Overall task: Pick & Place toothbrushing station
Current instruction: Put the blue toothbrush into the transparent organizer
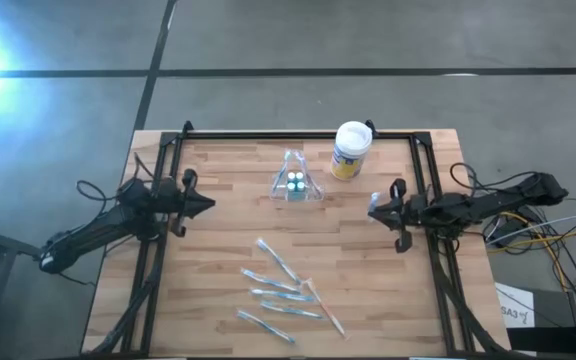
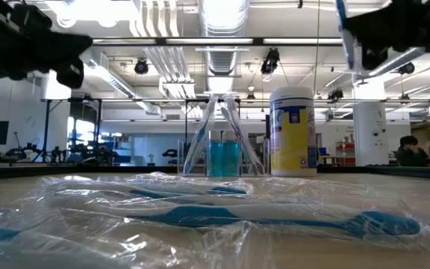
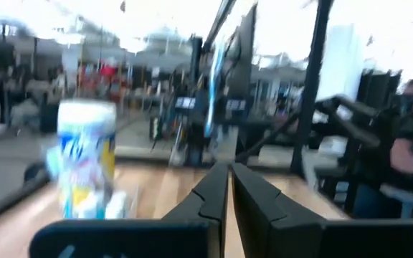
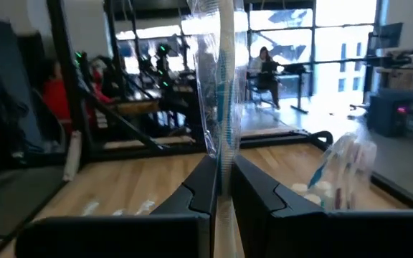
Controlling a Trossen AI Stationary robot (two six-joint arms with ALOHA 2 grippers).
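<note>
The toothbrushing station, a small clear holder with teal pieces inside, stands on the table's far middle and shows in the right wrist view. Several wrapped blue toothbrushes lie flat on the near half of the table. My right gripper hovers to the right of the station, shut on one wrapped toothbrush. My left gripper hovers to the left of the station, shut, with nothing between its fingers. My right gripper pinches the wrapped toothbrush's shaft between its two fingers. The fingers come level from the table's right side and lie across it. The toothbrush stands upright, rising well above the fingers, and hangs clear of the table.
A round white-lidded canister with a yellow label stands just right of the station, toward the far edge. A dark frame runs around the table's edges. Bare wood lies between the station and the loose toothbrushes.
</note>
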